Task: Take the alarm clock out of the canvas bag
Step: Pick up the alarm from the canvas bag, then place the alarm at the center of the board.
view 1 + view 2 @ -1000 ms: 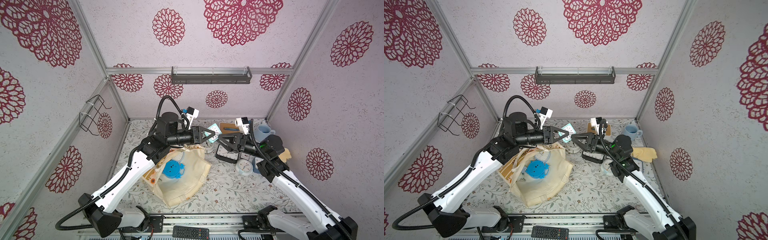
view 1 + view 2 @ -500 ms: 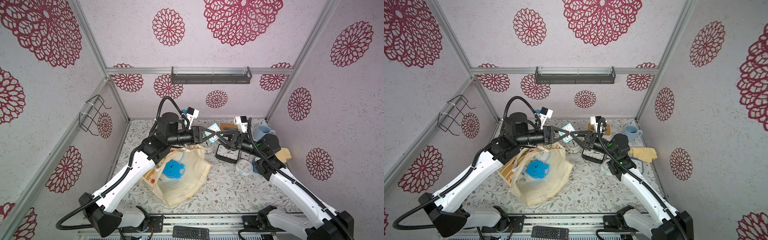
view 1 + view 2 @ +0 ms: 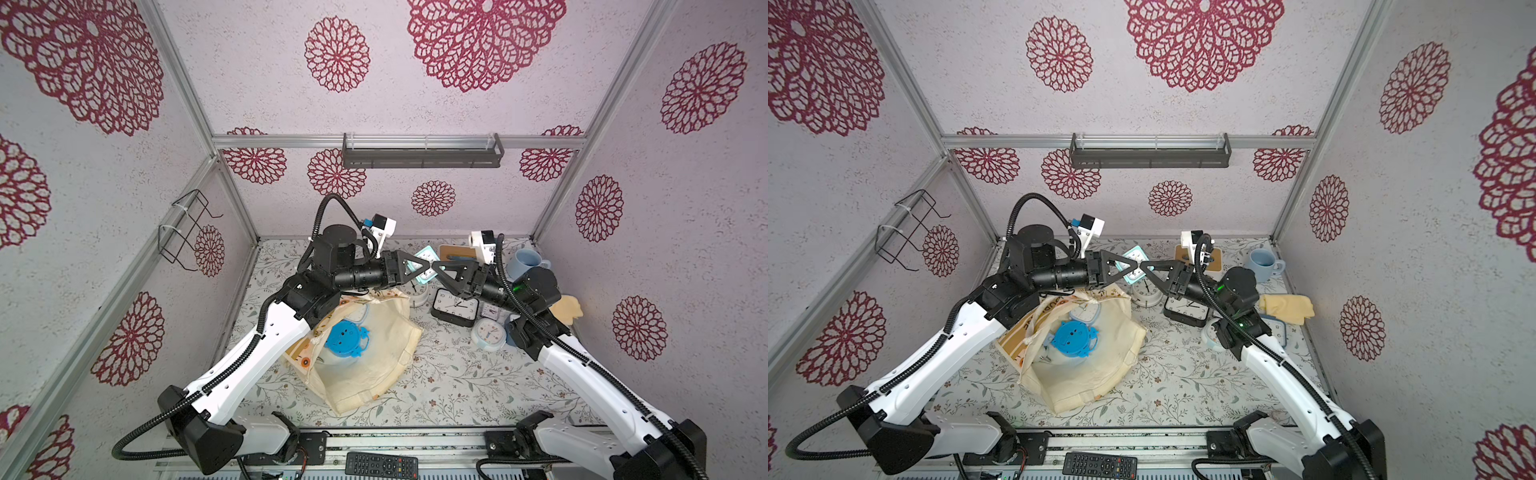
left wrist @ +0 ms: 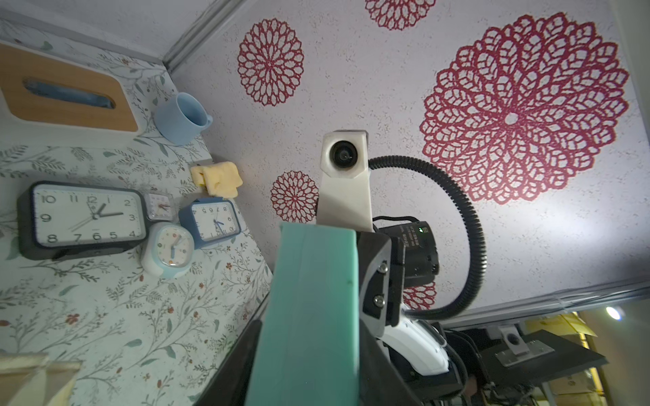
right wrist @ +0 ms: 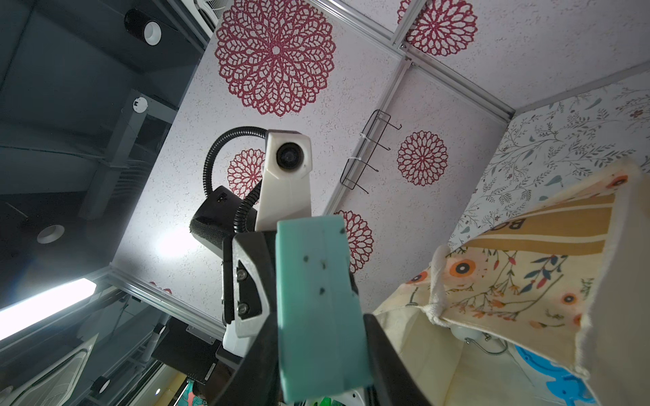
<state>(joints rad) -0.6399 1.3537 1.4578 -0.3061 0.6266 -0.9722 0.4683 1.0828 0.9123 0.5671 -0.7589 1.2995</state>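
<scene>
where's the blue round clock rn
In both top views the blue round clock lies inside the open canvas bag, on the left half of the table, right beside the left arm.

A lab test booth: wallpapered panels (image 3: 457,83) in aluminium frame (image 3: 291,141), robot arms (image 3: 266,345) on a rail (image 3: 415,436).

The canvas bag (image 3: 382,365) lies on the surface (image 3: 457,382) left of centre, with an alarm clock (image 3: 344,336) inside it. Behind the bag and above the surface, the left end effector (image 3: 427,267) and right end effector (image 3: 436,266) meet tip to tip, a second clock (image 3: 426,252) between them. A cluster of clocks (image 3: 453,307) lies right of the bag; a mug (image 3: 528,262) stands behind the cluster, a cloth (image 3: 567,307) to its right.
</scene>
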